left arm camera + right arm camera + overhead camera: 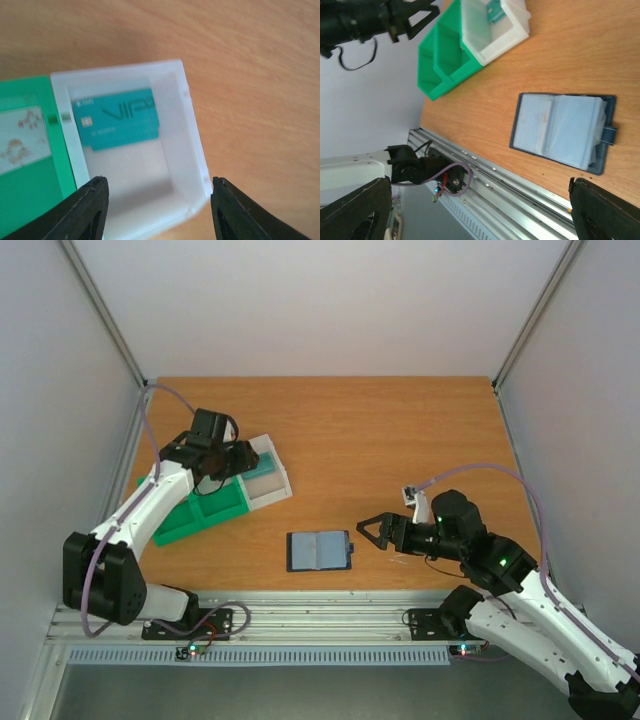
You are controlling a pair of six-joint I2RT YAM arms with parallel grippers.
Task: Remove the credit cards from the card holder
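The card holder point(318, 550) lies open on the table, navy with grey-blue pockets; it also shows in the right wrist view point(563, 131). A teal credit card point(117, 119) lies inside the white bin point(192, 150). A pale card with a red mark point(22, 137) lies in the green bin point(30, 190). My left gripper point(157, 192) is open and empty above the white bin point(270, 475). My right gripper point(368, 532) is open and empty, just right of the card holder.
The green bin point(205, 510) stands at the left, touching the white bin. A metal rail point(320, 615) runs along the table's near edge. Grey walls enclose the table on three sides.
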